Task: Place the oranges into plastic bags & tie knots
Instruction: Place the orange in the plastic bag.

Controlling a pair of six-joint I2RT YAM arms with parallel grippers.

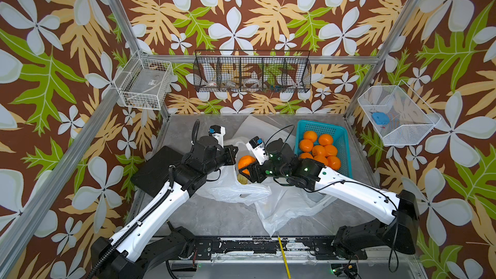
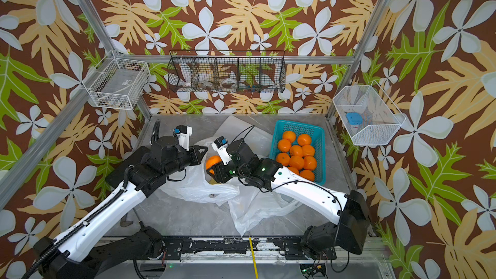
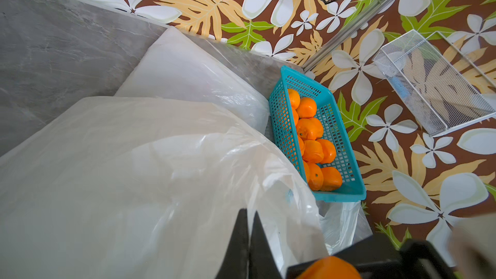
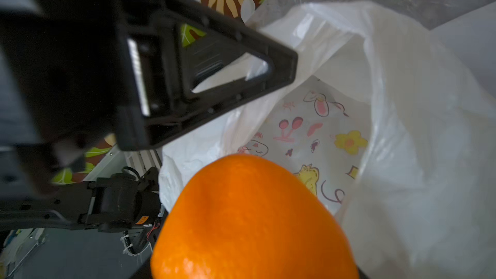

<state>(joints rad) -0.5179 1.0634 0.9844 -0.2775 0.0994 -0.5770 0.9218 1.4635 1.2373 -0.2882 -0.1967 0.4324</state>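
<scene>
My right gripper (image 1: 243, 169) is shut on one orange (image 1: 246, 162) (image 4: 252, 218) and holds it over the mouth of a plastic bag (image 1: 230, 186) (image 4: 402, 130). Cartoon prints show inside that bag. My left gripper (image 1: 235, 151) (image 3: 249, 218) is shut on the bag's rim and lifts it. Several more oranges (image 1: 319, 150) (image 3: 311, 130) lie in a teal basket (image 1: 316, 124) (image 3: 346, 151) to the right. A second bag (image 1: 284, 208) lies crumpled under the right arm. A third (image 1: 255, 127) lies flat at the back. Knots are out of view.
A black pad (image 1: 158, 170) lies at the table's left, under the left arm. A yellow stick (image 1: 283, 253) sits at the front edge. A black wire basket (image 1: 252, 71) hangs on the back wall, and white wire baskets (image 1: 145, 84) (image 1: 397, 114) hang on the side walls.
</scene>
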